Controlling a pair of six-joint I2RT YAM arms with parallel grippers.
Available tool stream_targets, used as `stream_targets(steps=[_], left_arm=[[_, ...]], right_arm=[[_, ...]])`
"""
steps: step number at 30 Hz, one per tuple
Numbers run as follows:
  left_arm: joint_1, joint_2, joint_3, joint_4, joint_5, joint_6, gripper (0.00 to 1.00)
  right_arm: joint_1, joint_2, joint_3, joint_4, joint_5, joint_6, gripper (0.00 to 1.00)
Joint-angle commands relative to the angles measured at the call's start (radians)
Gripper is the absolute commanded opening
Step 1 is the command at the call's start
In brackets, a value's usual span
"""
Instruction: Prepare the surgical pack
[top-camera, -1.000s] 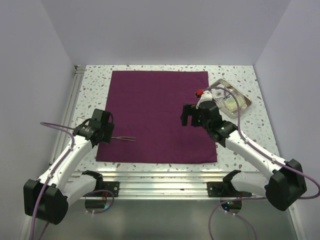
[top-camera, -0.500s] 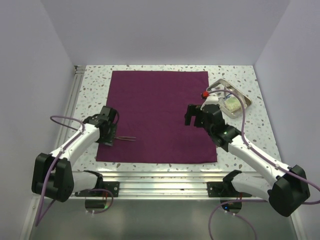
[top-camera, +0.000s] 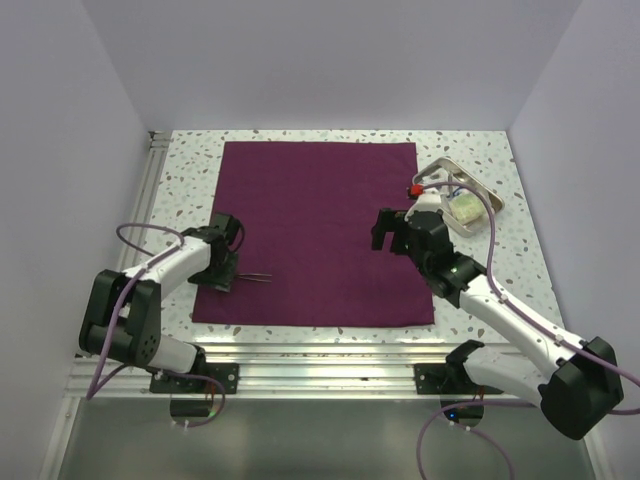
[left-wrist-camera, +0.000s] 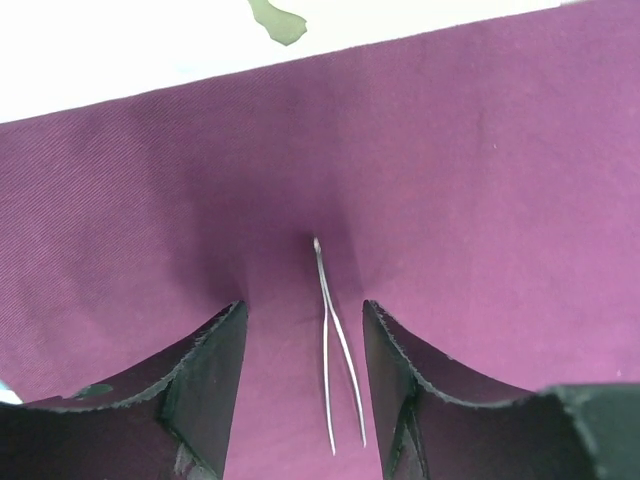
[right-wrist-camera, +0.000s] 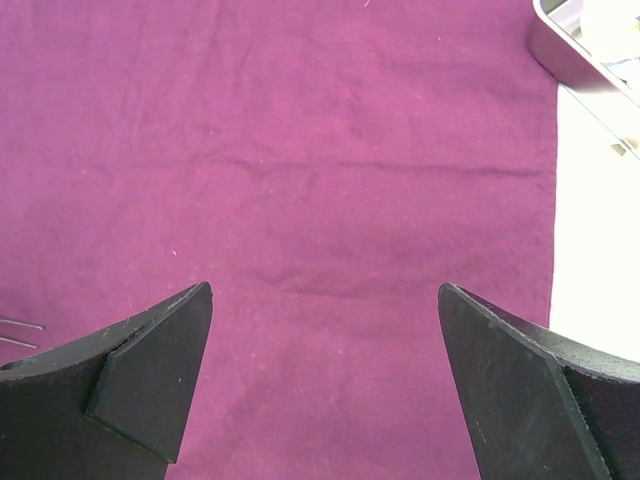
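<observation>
The surgical pack (top-camera: 320, 220) lies as a big plum-purple square sheet, spread flat on the speckled table. Thin metal tweezers (top-camera: 252, 277) rest on its near left part. My left gripper (top-camera: 226, 280) hangs low over the tweezers' left end. In the left wrist view the tweezers (left-wrist-camera: 330, 350) lie on the cloth (left-wrist-camera: 500, 150) between the fingers (left-wrist-camera: 205, 380), which stand apart and touch nothing. My right gripper (top-camera: 384, 230) hovers wide open over the sheet's right side, with only bare cloth (right-wrist-camera: 350, 150) between its fingers (right-wrist-camera: 160, 370).
A metal tray (top-camera: 487, 189) with small supplies stands on the table right of the sheet, its corner (right-wrist-camera: 560, 55) also in the right wrist view. Aluminium rails (top-camera: 320, 350) run along the near edge. White walls close off the left, right and back.
My left arm has folded in and its gripper has come down, over the tweezers' end. The right gripper has edged slightly right and away. The tweezers have not moved.
</observation>
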Motion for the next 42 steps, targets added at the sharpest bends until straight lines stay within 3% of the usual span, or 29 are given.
stream_targets(steps=[1, 5, 15, 22, 30, 34, 38, 42], left_arm=[[0.018, 0.030, 0.014, 0.052, 0.000, -0.004, 0.53], [0.023, 0.061, 0.006, 0.074, 0.012, 0.004, 0.46], [0.030, 0.107, 0.020, 0.099, 0.044, 0.034, 0.00], [0.029, 0.012, -0.002, 0.166, 0.059, 0.174, 0.00], [0.029, -0.121, -0.048, 0.368, 0.164, 0.557, 0.00], [0.027, -0.215, -0.108, 0.554, 0.318, 0.753, 0.00], [0.024, -0.258, -0.166, 0.845, 0.631, 0.875, 0.00], [-0.017, -0.293, -0.204, 0.976, 0.690, 0.949, 0.00]], right_arm=[[-0.003, -0.019, -0.010, 0.049, 0.031, 0.019, 0.99], [-0.001, -0.025, -0.015, 0.047, 0.033, 0.019, 0.99], [-0.001, -0.048, -0.033, 0.063, 0.045, 0.013, 0.99], [-0.001, -0.044, -0.033, 0.066, 0.027, -0.010, 0.99], [-0.001, -0.035, -0.007, 0.063, -0.102, -0.050, 0.99], [0.000, -0.001, 0.013, 0.075, -0.283, -0.052, 0.99], [0.005, 0.105, 0.060, 0.102, -0.563, -0.003, 0.95], [0.028, 0.191, 0.103, 0.157, -0.735, 0.103, 0.90]])
